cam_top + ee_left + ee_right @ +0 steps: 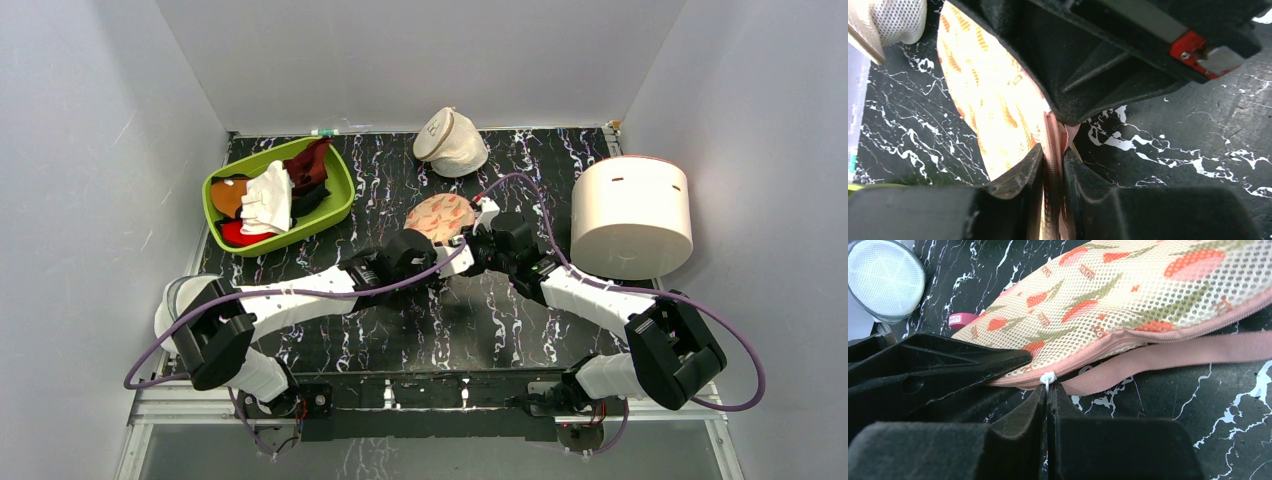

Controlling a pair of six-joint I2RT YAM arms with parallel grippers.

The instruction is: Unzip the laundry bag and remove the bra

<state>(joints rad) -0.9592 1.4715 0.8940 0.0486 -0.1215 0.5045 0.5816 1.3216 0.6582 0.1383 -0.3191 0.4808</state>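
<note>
The peach-pink laundry bag with red-orange and green motifs lies mid-table, zipped; it also shows in the left wrist view and the right wrist view. My left gripper is shut on the bag's pink zipper edge at its near rim. My right gripper is shut on the white zipper pull at the bag's seam, beside a pink strap. In the top view both grippers meet at the bag's near side. The bra is hidden.
A green bin with clothes stands at the back left. A cream domed pouch lies at the back centre. A white drum-shaped container stands at the right, close to my right arm.
</note>
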